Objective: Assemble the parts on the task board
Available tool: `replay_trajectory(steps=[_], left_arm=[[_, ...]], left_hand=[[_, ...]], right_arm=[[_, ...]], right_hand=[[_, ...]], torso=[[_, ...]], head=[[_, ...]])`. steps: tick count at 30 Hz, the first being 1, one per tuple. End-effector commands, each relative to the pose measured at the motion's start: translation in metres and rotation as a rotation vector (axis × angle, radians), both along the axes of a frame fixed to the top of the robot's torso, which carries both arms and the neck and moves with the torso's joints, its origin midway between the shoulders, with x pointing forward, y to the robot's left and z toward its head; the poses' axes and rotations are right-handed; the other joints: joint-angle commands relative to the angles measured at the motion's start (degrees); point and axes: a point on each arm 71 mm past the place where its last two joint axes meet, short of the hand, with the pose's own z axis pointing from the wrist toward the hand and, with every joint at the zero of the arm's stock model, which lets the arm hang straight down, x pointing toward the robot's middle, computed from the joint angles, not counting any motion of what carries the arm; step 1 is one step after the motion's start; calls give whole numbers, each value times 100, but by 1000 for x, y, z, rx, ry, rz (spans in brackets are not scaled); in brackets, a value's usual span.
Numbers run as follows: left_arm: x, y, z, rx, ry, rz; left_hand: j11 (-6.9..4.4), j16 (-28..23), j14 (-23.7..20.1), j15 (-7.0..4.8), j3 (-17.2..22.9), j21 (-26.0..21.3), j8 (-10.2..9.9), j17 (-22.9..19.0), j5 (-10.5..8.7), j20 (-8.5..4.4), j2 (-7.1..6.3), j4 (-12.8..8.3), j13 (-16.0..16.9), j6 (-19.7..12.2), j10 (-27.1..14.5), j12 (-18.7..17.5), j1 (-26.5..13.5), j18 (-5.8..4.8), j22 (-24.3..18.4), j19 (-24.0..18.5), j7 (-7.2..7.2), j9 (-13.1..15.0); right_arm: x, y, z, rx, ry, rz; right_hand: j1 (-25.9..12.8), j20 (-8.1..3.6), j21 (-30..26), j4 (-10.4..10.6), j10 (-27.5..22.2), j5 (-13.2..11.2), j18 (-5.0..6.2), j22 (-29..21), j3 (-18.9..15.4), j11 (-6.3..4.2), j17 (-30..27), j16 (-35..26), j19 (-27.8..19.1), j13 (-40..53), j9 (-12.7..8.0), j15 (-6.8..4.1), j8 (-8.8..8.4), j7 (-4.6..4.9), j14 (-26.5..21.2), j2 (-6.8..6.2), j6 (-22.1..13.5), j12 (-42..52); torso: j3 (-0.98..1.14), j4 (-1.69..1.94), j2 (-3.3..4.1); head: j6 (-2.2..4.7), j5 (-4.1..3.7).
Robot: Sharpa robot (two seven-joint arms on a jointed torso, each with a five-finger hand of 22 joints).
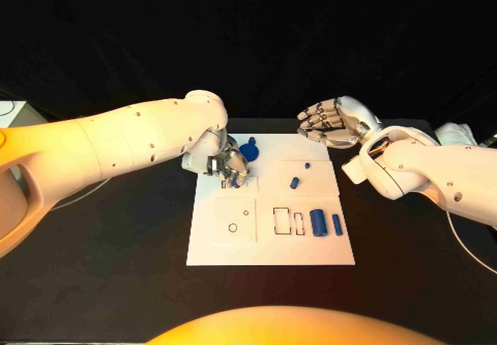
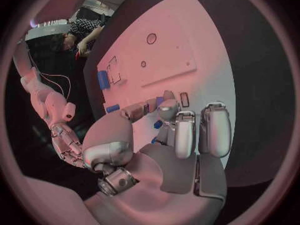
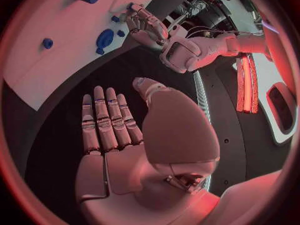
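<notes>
Progress looks early, judged from the head view: most parts are seen lying loose on the board (image 1: pixel 311 248), which sits mid-worktop (image 1: pixel 103 251). Left hand (image 1: pixel 223 164) is lowered onto the board's far-left area, fingers curled down over a small blue part (image 1: pixel 235 180) at a slot there; whether that part is actually pinched or only touched cannot be told, since the fingers cover it in both the head and left wrist views. Just beside that hand, a larger round blue piece (image 1: pixel 250 151) is seen at the board's far edge. A short blue peg (image 1: pixel 295 181) and a tiny blue bit (image 1: pixel 307 167) lie on the raised far-right panel. Near the right edge, a blue cylinder (image 1: pixel 320 223) and a slimmer blue bar (image 1: pixel 337 225) lie next to outlined rectangular slots, apparently not seated. The near-left panel's holes look unfilled. Right hand (image 1: pixel 333 121) is held above the board's far-right corner, off the board, fingers loosely curled and apart, nothing gripped; the right wrist view shows the palm bare. Remaining, by estimate: seating of the current part, then nearly everything else.
</notes>
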Motion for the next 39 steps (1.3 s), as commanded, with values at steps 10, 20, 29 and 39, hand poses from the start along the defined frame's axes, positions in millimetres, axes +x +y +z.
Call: replay_trajectory(steps=[10, 20, 29, 39], left_arm=[[-6, -4, -8, -8, 44, -14], [-5, -4, -10, -2, 53, -16], [-5, -3, -11, 3, 63, -20], [-4, -2, -12, 10, 77, -22]], left_hand=[[-38, 21, 598, -37, 879, 22, -30, 1510, 641, -2, 72, -854, -15, 180, -12, -37, 45, -111, 618, 24, -202, 10], [-38, 21, 598, -38, 876, 16, -40, 1510, 638, -3, 71, -852, -27, 180, -17, -47, 45, -109, 611, 19, -202, 15], [-38, 21, 598, -38, 873, 12, -46, 1510, 636, -4, 69, -852, -40, 180, -22, -55, 45, -107, 605, 14, -201, 19], [-37, 21, 598, -36, 780, 1, -82, 1510, 600, -3, 54, -811, -44, 201, -11, -69, 34, -107, 597, 9, -203, 40]], right_arm=[[-1, 2, 0, -6, -2, 19], [-1, 2, 0, -5, -2, 19], [-2, 1, 0, -5, -3, 18], [-2, 1, 0, -5, -4, 17]], right_hand=[[7, -6, -24, -30, 46, 16, -12, -5, 2, 12, -5, -26, -30, -6, -10, 29, -19, 356, 10, -6, 24, -32], [7, -6, -24, -30, 46, 16, -12, -5, 2, 12, -5, -26, -30, -6, -10, 29, -19, 356, 10, -6, 24, -32], [7, -6, -24, -30, 46, 16, -12, -5, 2, 12, -5, -26, -30, -6, -10, 29, -19, 356, 10, -6, 24, -32], [7, -6, -24, -30, 46, 16, -12, -5, 2, 12, -5, -26, -30, -6, -10, 29, -19, 356, 10, -6, 24, -32]], torso=[[-2, 3, 0], [1, 2, 3], [2, 2, 2], [-1, 2, 0]], head=[[-6, -9], [-10, -13], [-15, -19], [-27, -19]])
